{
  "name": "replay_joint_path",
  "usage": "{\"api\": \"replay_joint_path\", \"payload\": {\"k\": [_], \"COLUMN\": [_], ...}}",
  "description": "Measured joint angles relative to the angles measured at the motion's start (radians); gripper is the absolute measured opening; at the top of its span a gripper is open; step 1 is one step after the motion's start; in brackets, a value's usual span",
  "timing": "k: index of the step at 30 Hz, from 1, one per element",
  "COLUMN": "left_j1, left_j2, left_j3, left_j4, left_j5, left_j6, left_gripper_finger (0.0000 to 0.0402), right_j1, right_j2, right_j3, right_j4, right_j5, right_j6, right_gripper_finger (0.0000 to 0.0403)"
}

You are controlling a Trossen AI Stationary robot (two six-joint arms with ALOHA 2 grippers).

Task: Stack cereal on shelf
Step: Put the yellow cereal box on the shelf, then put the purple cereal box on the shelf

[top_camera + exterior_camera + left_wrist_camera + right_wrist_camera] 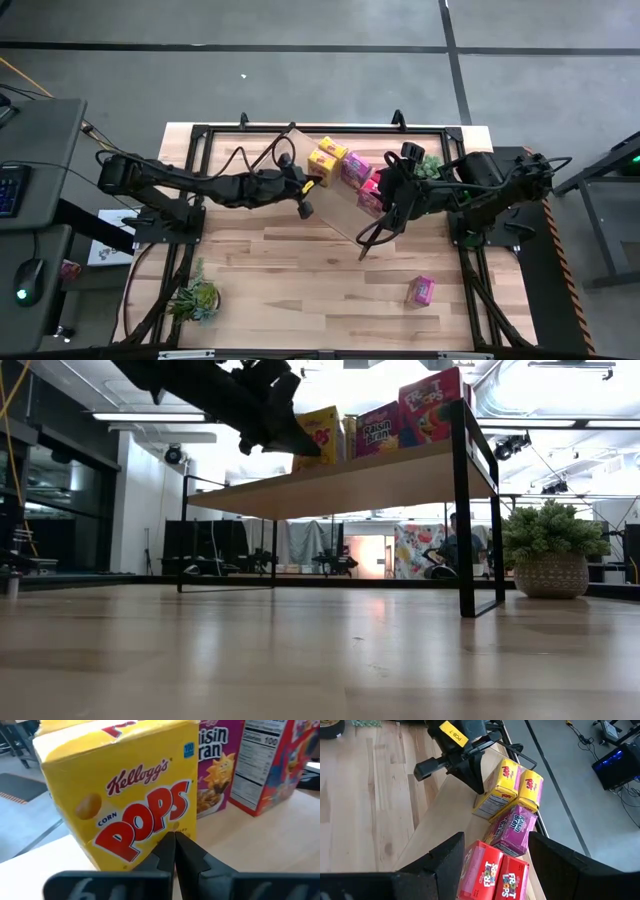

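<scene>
The left gripper [174, 851] has its two dark fingers pressed together, holding nothing, with the tips touching or just short of the printed front of a small yellow Corn Pops cereal box [135, 795] directly ahead of it on the long light-wood shelf board [340, 205]. That box stands upright, a second yellow box [531, 787] beside it, then one pink-magenta Raisin Bran box [515, 827] and two red Froot Loops boxes [492, 877] in a row. The right gripper [495, 870] hovers above the red boxes, fingers spread wide with nothing between them. The other small pink-magenta box [423, 290] lies on the wooden tabletop [300, 280], well apart from both tools, nearer the right arm, so fetching it probably falls to that arm.
</scene>
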Motion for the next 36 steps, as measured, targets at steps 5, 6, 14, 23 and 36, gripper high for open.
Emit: {"api": "replay_joint_path", "payload": {"k": [5,6,14,23,36], "left_j1": [0.006,0.001,-0.097,-0.254,-0.295], "left_j2": [-0.007,-0.013,-0.178,-0.344,-0.292], "left_j3": [0.000,0.000,-0.007,-0.109,-0.131], "left_j4": [-0.022,-0.027,-0.159,0.001,0.058], "left_j5": [0.001,0.001,0.007,0.008,0.004], "left_j6": [0.008,0.016,0.026,0.012,-0.043], "left_gripper_finger": [0.0000,0.0000,0.0000,0.0000,0.0000], "right_j1": [0.000,0.000,0.000,0.139,0.655], "right_j2": [0.000,0.000,0.000,-0.010,0.105], "right_j3": [0.000,0.000,0.000,0.000,0.000], "right_j4": [0.000,0.000,-0.138,-0.153,-0.153], "right_j5": [-0.001,-0.001,-0.066,-0.434,-0.250], "right_j6": [-0.001,-0.003,0.113,0.482,1.533], "right_gripper_finger": [0.0213,0.0213,0.0213,0.0213,0.0213]}}
